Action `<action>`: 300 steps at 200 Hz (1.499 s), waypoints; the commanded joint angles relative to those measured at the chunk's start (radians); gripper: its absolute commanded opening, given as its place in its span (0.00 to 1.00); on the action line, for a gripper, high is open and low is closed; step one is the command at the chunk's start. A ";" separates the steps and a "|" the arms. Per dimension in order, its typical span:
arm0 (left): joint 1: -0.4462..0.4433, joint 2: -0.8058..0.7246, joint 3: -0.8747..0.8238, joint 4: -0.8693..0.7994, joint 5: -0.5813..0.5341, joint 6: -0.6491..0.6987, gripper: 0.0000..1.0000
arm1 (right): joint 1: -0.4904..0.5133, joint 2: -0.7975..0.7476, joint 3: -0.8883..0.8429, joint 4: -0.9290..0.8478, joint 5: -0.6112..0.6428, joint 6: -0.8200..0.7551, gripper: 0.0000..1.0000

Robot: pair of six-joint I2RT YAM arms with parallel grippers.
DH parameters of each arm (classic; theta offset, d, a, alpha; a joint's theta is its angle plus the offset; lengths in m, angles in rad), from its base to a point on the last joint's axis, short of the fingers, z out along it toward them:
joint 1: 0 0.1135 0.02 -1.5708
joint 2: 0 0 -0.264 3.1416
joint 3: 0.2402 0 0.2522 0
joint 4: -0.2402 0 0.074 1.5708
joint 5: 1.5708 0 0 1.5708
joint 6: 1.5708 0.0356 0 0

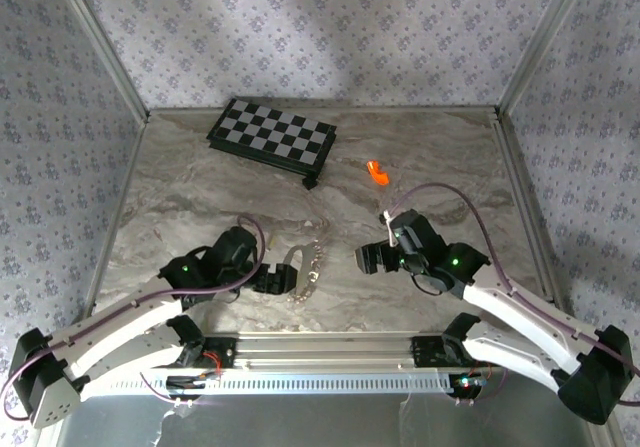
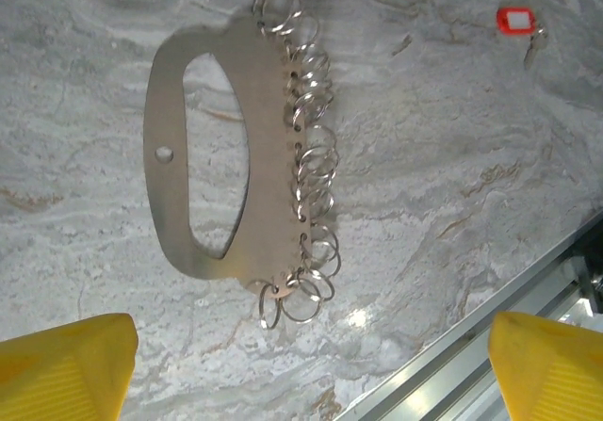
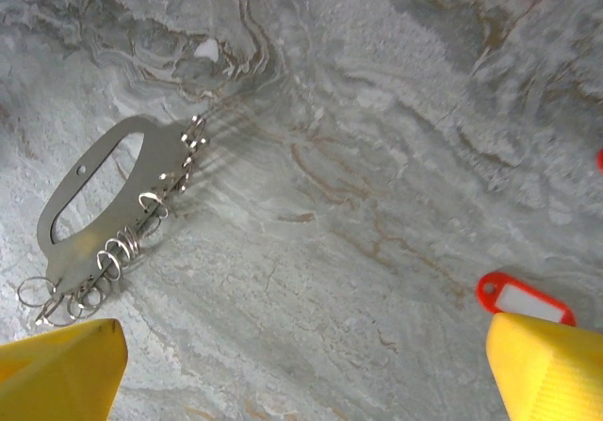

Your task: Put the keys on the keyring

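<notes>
The keyring (image 1: 305,262) is a flat silver metal plate with an oval cut-out and several split rings along one edge, lying on the marble table. In the left wrist view the keyring (image 2: 268,157) lies just ahead of my left gripper (image 2: 311,350), which stands open with bare table between its yellow fingers (image 2: 66,369). A red key with a pale centre (image 2: 514,21) lies far beyond it. My right gripper (image 3: 301,360) is open over bare table; the red key (image 3: 523,299) shows just beyond its right finger (image 3: 551,369), and the keyring (image 3: 127,200) lies far left. A red sliver (image 3: 600,160) shows at the edge.
A black-and-white chequered board (image 1: 272,135) stands at the back of the table, and a bright orange piece (image 1: 377,172) lies to its right. The metal rail (image 1: 330,347) of the table's near edge runs close behind both grippers (image 1: 275,279) (image 1: 368,259). Patterned walls enclose the table.
</notes>
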 commanded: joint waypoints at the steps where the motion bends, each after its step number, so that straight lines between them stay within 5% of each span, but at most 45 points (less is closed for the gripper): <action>1: -0.023 -0.016 -0.012 -0.032 -0.020 -0.051 0.94 | 0.018 0.020 -0.012 0.022 -0.042 0.020 1.00; 68: -0.080 -0.069 -0.052 -0.086 -0.067 -0.100 0.84 | 0.109 0.044 -0.040 0.084 -0.025 0.023 1.00; 132: -0.087 -0.014 -0.092 -0.023 -0.002 -0.092 0.58 | 0.156 0.084 -0.029 0.104 -0.015 0.049 1.00; 300: -0.095 0.255 -0.075 0.155 0.026 -0.051 0.41 | 0.137 0.109 -0.060 0.131 -0.021 0.030 1.00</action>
